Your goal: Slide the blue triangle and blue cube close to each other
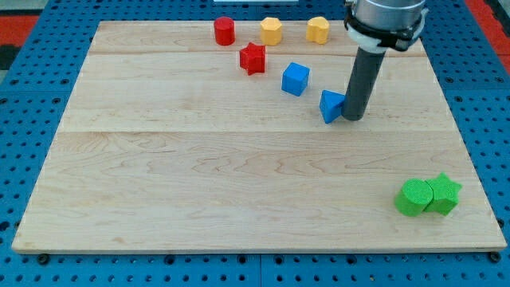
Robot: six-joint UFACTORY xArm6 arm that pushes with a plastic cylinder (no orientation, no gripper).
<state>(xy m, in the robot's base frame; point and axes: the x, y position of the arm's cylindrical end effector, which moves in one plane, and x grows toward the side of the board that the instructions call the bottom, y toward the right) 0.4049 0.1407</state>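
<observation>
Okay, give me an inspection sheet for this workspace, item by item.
Surface: pale wooden board on a blue pegboard.
Job's things: blue triangle near the board's middle right; blue cube to its upper left, a gap between them.
Clutter: red cylinder, red star, two yellow blocks along the top; green cylinder touching green star at bottom right.
Gripper: none fitted; my tip is against the blue triangle's right side.
Cables: nothing seen.
Surroundings: red and grey areas beyond the pegboard at the top corners.
</observation>
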